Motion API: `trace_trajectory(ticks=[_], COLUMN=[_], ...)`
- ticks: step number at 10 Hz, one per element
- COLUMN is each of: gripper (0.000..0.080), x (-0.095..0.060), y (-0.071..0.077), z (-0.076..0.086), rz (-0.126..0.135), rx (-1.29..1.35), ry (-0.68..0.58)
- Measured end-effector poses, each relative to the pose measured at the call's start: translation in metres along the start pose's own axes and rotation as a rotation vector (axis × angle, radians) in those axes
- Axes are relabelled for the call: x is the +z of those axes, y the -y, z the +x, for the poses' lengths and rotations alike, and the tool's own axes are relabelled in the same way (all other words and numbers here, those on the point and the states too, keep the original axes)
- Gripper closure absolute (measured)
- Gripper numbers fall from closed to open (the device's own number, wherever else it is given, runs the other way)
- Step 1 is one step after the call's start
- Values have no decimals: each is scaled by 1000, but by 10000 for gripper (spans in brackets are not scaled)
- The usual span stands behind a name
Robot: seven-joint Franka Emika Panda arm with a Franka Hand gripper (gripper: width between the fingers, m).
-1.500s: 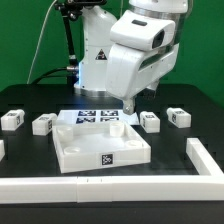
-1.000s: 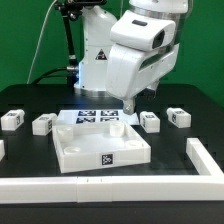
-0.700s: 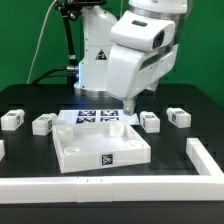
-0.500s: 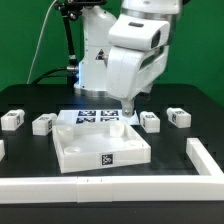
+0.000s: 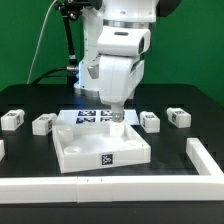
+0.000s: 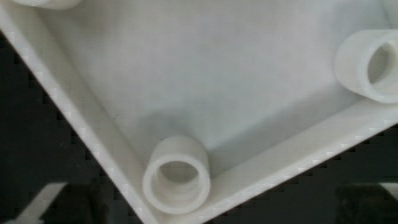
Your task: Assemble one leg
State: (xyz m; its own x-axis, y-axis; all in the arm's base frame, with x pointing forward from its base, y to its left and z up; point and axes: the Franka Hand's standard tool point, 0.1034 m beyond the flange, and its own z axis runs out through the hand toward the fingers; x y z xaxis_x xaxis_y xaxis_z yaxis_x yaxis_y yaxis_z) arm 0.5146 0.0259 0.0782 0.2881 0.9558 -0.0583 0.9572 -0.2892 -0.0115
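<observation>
Approach is judged to be the step in hand, since no leg is held yet. The gripper is hung low over the tray, and a corner socket is seen close under the jaws in the wrist view. The jaws are spread. Four legs are seen on the table, the nearest leg just beside the jaws, toward the exterior view's right. Next, the jaws must be lowered around the corner socket.
</observation>
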Motion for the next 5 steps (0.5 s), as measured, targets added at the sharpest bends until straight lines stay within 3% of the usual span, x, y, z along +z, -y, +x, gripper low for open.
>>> trace_trajectory(ticks=[1,2,4,5], gripper=[150,150,150,150], x=[0,3,13,16], y=[-1,1,13,17], z=[-1,-6,-24,-25], rz=[-9,-50,-47,-55], rx=[-30,-155,-363,-428], ry=[-4,-28,-26,-13])
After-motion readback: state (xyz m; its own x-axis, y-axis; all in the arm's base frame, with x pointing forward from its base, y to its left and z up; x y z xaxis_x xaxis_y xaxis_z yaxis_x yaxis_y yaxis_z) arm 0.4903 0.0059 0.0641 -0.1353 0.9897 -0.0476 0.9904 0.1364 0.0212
